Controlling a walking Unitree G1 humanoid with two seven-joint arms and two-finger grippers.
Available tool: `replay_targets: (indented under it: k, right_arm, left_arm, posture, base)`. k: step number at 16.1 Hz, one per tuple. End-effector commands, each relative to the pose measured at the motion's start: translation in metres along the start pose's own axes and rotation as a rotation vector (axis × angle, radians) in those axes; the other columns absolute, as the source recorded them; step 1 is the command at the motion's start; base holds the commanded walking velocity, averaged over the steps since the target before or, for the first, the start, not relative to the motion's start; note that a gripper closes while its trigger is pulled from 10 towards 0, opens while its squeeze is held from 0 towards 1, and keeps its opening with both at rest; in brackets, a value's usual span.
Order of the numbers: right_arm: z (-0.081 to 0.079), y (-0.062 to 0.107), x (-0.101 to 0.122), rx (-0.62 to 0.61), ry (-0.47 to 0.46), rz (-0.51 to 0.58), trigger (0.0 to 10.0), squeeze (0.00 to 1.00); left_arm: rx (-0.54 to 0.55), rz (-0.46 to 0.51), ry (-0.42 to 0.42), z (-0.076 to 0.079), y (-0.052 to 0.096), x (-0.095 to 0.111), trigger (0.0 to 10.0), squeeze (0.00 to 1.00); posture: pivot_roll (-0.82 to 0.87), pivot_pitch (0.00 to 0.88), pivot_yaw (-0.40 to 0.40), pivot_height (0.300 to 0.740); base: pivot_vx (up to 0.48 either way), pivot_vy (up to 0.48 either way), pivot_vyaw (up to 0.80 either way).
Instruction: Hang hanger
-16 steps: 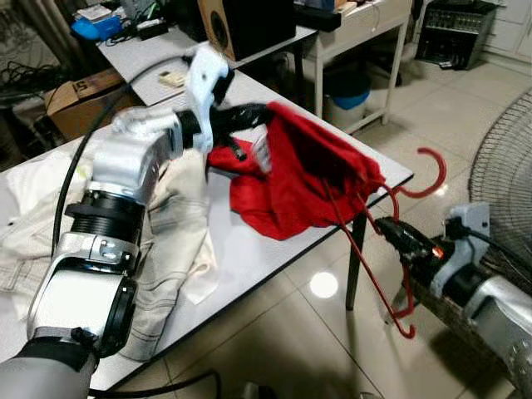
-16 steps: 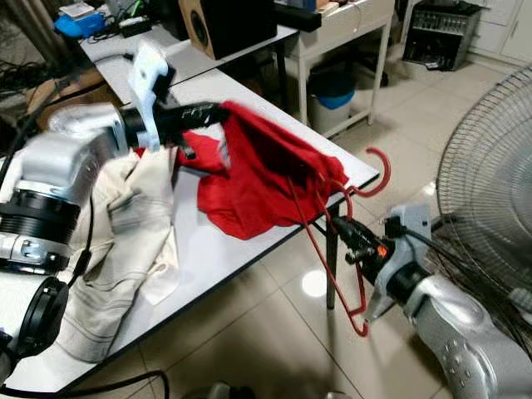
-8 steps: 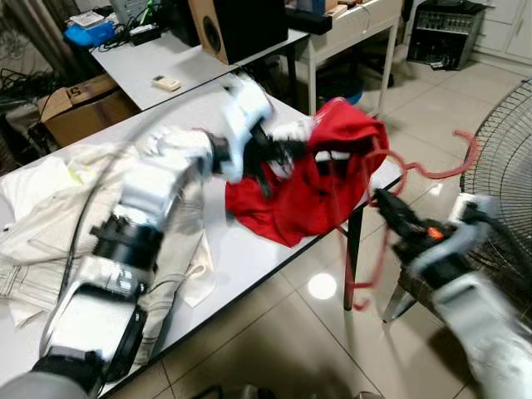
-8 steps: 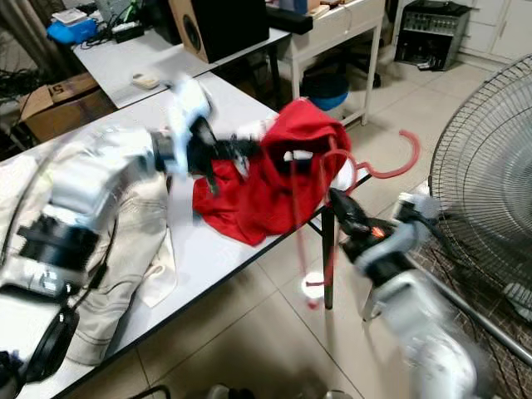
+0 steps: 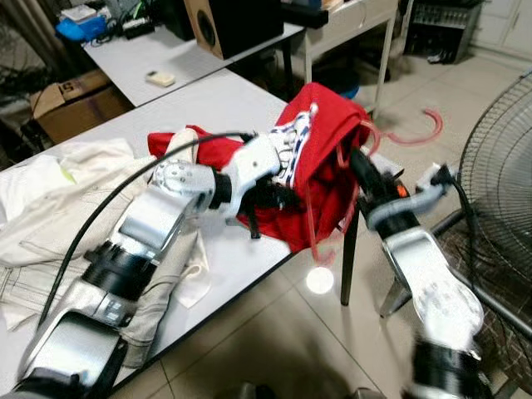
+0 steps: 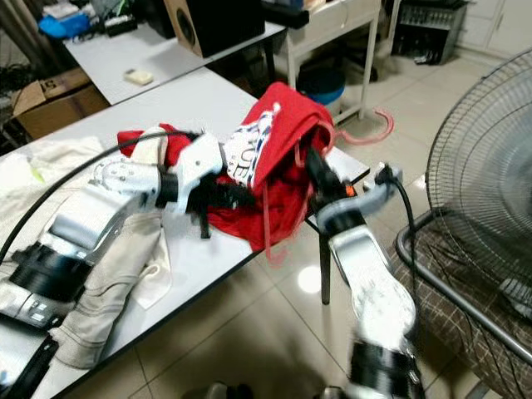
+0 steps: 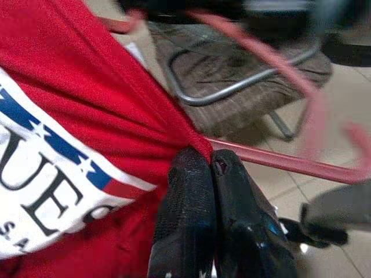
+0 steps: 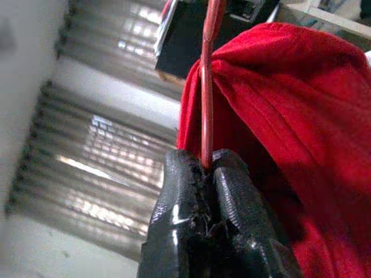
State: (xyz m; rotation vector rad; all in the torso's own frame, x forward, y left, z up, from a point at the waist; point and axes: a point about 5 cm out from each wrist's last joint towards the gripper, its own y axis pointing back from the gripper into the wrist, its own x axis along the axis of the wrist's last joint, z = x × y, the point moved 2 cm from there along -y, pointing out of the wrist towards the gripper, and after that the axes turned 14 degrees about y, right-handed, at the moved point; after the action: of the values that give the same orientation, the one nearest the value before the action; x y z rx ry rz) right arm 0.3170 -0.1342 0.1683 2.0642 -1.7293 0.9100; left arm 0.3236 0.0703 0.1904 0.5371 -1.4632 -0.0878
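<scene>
A red T-shirt (image 5: 326, 125) with white and blue print is lifted over the right corner of the white table (image 5: 218, 101). My left gripper (image 5: 280, 197) is shut on its lower red fabric (image 7: 145, 116), fingertips pinched together (image 7: 204, 162). A red wire hanger (image 5: 413, 133) is partly inside the shirt, its hook sticking out to the right past the table edge. My right gripper (image 5: 357, 160) is shut on the hanger's wire (image 8: 207, 87), pressed close against the shirt (image 8: 290, 139).
Beige clothes (image 5: 58, 216) lie heaped on the table's left part. A large floor fan (image 5: 499, 166) and a brown-cushioned metal frame (image 6: 465, 274) stand at the right. A second table with a remote (image 5: 161, 79), a speaker (image 5: 233, 21) and a cardboard box (image 5: 71, 96) are behind.
My right gripper has carried the hanger in from beyond the table edge up into the shirt. My left gripper has dropped lower and nearer, holding the shirt's fabric, and the shirt now bunches higher.
</scene>
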Motion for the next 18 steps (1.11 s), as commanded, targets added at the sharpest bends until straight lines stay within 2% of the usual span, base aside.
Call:
replay_targets:
  k: [1, 4, 6, 10, 13, 14, 16, 18]
  right_arm:
    - [0.001, -0.005, 0.003, -0.015, -0.041, 0.036, 10.0, 0.00]
    - [0.004, -0.018, -0.005, -0.078, -0.026, 0.038, 10.0, 0.00]
    - [0.006, -0.022, -0.005, -0.106, -0.022, 0.049, 10.0, 0.00]
    - [0.011, -0.030, 0.002, -0.160, -0.100, 0.115, 10.0, 0.00]
    - [0.009, -0.032, 0.003, -0.150, -0.132, 0.121, 10.0, 0.00]
    - [0.008, -0.033, 0.002, -0.148, -0.131, 0.119, 10.0, 0.00]
    - [0.007, -0.033, -0.004, -0.145, -0.101, 0.091, 10.0, 0.00]
    - [0.008, -0.033, -0.006, -0.152, -0.111, 0.082, 10.0, 0.00]
  left_arm:
    - [-0.040, -0.046, -0.007, 0.005, 0.004, -0.006, 0.0, 0.00]
    - [-0.133, -0.105, -0.050, 0.014, 0.007, -0.013, 0.0, 0.00]
    - [-0.177, -0.104, -0.030, 0.020, 0.010, -0.012, 0.0, 0.00]
    - [-0.377, -0.157, 0.013, 0.043, 0.019, -0.017, 0.0, 0.00]
    - [-0.364, -0.155, 0.001, 0.045, 0.008, -0.020, 0.0, 0.00]
    - [-0.356, -0.142, -0.006, 0.045, 0.006, -0.019, 0.0, 0.00]
    - [-0.360, -0.005, 0.035, 0.045, -0.003, 0.004, 0.0, 0.00]
    - [-0.480, 0.066, 0.080, 0.058, 0.000, 0.021, 0.0, 0.00]
  posture:
    - [-0.02, 0.099, 0.187, 0.740]
    - [-0.02, 0.102, 0.189, 0.740]
    - [-0.03, 0.099, 0.190, 0.740]
    - [-0.03, 0.092, 0.191, 0.740]
    - [-0.04, 0.086, 0.192, 0.740]
    - [-0.04, 0.085, 0.191, 0.740]
    - [-0.04, 0.079, 0.191, 0.740]
    - [-0.05, 0.070, 0.193, 0.740]
  base:
    - [0.000, 0.000, 0.00]
    - [0.000, 0.000, 0.00]
    - [0.000, 0.000, 0.00]
    - [0.000, 0.000, 0.00]
    - [0.000, 0.000, 0.00]
    - [0.000, 0.000, 0.00]
    - [0.000, 0.000, 0.00]
    - [0.000, 0.000, 0.00]
